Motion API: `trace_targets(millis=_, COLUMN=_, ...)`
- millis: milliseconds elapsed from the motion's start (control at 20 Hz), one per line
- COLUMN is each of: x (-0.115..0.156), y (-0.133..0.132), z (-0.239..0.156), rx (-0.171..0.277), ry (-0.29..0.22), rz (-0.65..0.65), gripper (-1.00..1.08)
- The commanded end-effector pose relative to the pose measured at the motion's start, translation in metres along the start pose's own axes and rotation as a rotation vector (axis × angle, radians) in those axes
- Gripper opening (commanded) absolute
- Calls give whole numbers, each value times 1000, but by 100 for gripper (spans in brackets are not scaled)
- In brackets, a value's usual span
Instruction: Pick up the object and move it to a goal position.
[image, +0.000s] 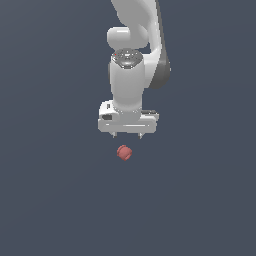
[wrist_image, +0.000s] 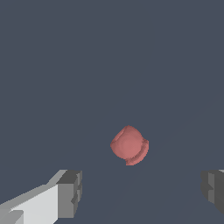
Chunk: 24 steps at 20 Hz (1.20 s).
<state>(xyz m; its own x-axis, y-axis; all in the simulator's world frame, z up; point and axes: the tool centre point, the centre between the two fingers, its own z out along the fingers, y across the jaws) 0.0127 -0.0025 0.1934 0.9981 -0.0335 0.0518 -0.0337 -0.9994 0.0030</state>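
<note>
Wrist view first: two grey, blocky fingers (wrist_image: 70, 194) stand wide apart, released, with bare space between them and nothing in their hold. One grey fingertip carries a white, angular body behind it; the other fingertip (wrist_image: 214, 188) is only partly in the picture, cut by the edge. The small red, matte, slightly lumpy ball-like object (wrist_image: 129, 145) lies beyond the fingertips, roughly between their lines but nearer the white-backed one, and it touches neither of them. It rests on the plain dark slate-blue table (wrist_image: 109, 52), which fills all the rest of that picture.

From the exterior view, the fingers (image: 127, 135) show as two short stubs poking down under the wide white hand block (image: 128, 120). The red ball (image: 124, 152) sits just beyond them, at about six o'clock from the midpoint between the stubs, a shade toward seven o'clock. There is a visible gap between the stubs and the ball, though I cannot tell how high the fingers hang above the table. Above the hand block, at twelve o'clock, rises the glossy white, rounded arm (image: 129, 80) with a dark grey cap on its joint and a dark grey band down its side toward one o'clock. Around everything lies the same flat, dark table (image: 50, 200).
</note>
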Motion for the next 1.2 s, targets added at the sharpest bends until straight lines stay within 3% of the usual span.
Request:
trace_targets(millis=0, x=0, y=0, z=0, rx=0, ry=0, rz=0, gripper=100)
trace_targets(millis=650, x=-5, y=-9, z=-8, rx=20, ry=-16, rz=-22, gripper=100)
trace_targets(millis=1150, x=-5, y=-6, z=7, rx=20, ry=-23, rz=81, gripper=100)
